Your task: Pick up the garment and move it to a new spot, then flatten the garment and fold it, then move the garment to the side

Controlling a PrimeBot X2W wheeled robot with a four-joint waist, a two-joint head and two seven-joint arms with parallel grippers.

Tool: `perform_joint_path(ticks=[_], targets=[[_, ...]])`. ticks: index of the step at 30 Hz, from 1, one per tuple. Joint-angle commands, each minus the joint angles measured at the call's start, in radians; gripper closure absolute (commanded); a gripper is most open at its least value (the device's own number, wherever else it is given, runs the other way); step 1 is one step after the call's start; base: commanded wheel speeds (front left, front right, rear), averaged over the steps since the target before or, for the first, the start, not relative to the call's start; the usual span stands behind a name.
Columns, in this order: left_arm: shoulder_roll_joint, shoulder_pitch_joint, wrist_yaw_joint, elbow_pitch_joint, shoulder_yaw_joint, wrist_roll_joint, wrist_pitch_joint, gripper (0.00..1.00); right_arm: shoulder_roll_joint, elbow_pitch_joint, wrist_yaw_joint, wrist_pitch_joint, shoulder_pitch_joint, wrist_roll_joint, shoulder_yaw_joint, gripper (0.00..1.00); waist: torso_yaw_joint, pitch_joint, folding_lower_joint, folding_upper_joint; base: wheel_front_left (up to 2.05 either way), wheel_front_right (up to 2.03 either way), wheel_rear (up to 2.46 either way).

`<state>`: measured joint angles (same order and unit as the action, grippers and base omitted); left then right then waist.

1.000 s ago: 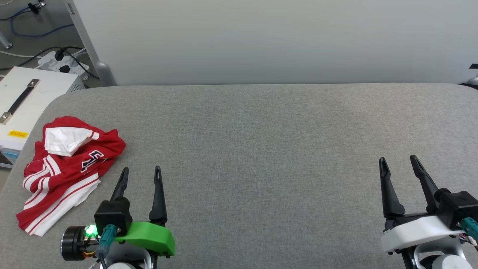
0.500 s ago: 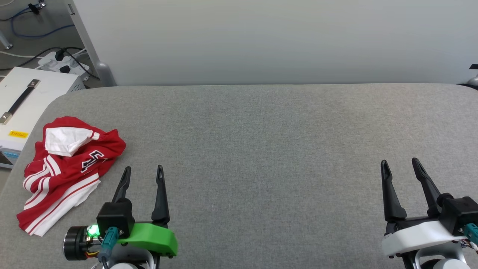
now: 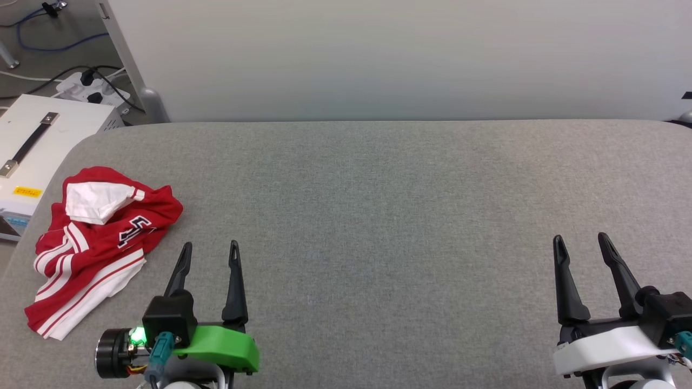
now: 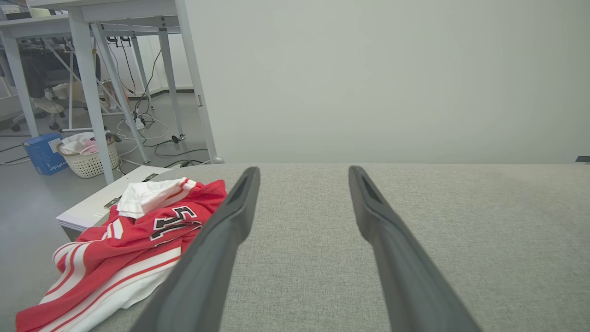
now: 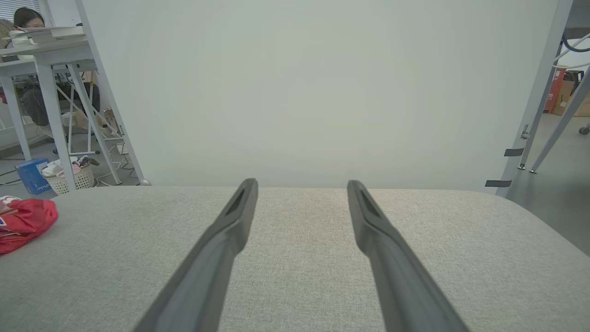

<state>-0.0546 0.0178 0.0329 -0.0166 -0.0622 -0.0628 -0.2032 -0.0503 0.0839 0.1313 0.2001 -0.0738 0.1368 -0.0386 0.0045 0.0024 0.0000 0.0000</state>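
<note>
The garment (image 3: 97,243), a red jersey with white sleeves and striped trim, lies crumpled at the left edge of the grey padded table (image 3: 378,216). It also appears in the left wrist view (image 4: 124,249) and as a red lump at the far left of the right wrist view (image 5: 25,221). My left gripper (image 3: 210,249) is open, just right of the garment and apart from it, with nothing between its fingers. Far off at the lower right, my right gripper (image 3: 579,241) is open and empty over bare fabric.
A white box with a black handle (image 3: 32,146) stands beside the table's left edge, with a power strip and cables (image 3: 92,89) on the floor behind. A pale wall panel (image 3: 378,54) rises behind the table. A laundry basket (image 4: 87,159) and desk legs stand further left.
Both grippers have drawn back slightly toward the bottom of the head view. The garment has not moved.
</note>
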Motion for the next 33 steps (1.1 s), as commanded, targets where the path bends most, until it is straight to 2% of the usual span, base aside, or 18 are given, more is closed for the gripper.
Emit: perform_joint_path(ticks=[1, 18, 25, 33], targets=[[0.004, -0.009, 0.009, -0.002, -0.003, -0.009, -0.01, 0.0, 0.0, -0.002, 0.0, 0.014, -0.01, 0.007, -0.001, 0.0, 0.0, 0.001, 0.0, 0.0, 0.0, 0.0, 0.0], [0.004, -0.021, 0.02, -0.02, -0.018, -0.017, -0.045, 0.0, 0.0, -0.011, -0.001, 0.048, -0.022, 0.016, 0.004, 0.0, 0.02, 0.015, 0.0, 0.0, 0.0, 0.0, 0.0], [0.004, -0.036, 0.025, -0.025, -0.012, -0.019, -0.059, 0.0, 0.0, -0.01, -0.001, 0.062, -0.018, 0.018, 0.015, 0.0, 0.074, 0.034, 0.0, 0.0, 0.0, 0.0, 0.0], [0.004, -0.044, 0.029, -0.026, 0.005, -0.022, -0.059, 0.0, 0.0, -0.008, -0.001, 0.062, -0.008, 0.01, 0.029, 0.0, 0.17, 0.057, 0.0, 0.0, 0.0, 0.0, 0.0]])
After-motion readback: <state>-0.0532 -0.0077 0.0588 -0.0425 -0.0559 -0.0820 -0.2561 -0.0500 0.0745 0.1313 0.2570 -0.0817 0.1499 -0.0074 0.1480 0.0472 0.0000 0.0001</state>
